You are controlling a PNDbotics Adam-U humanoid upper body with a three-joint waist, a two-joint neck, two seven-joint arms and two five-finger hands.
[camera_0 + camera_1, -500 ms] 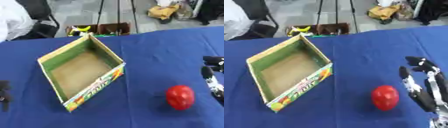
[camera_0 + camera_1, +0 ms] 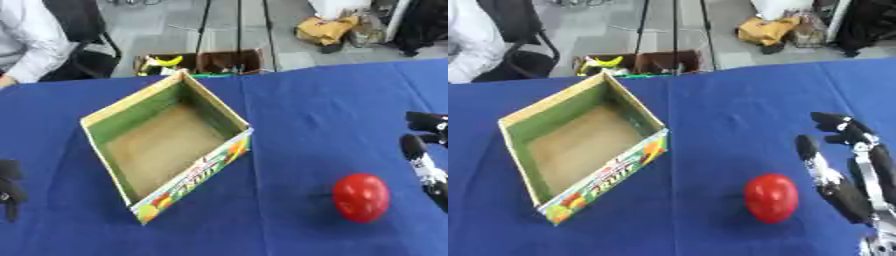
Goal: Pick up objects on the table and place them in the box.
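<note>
Here, the right hand, fingers straight and empty, is hovering just beside the round red fruit; it should close around the widest part.

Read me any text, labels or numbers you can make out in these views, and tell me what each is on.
"FRUIT", probably: dark letters on the white band along the printed front wall of the open green cardboard box; the word is blurred, so this reading is uncertain.
The coloured fruit pictures beside it carry no readable text.
The round red fruit-shaped object, the blue tablecloth and the black right robot hand: no markings visible.
</note>
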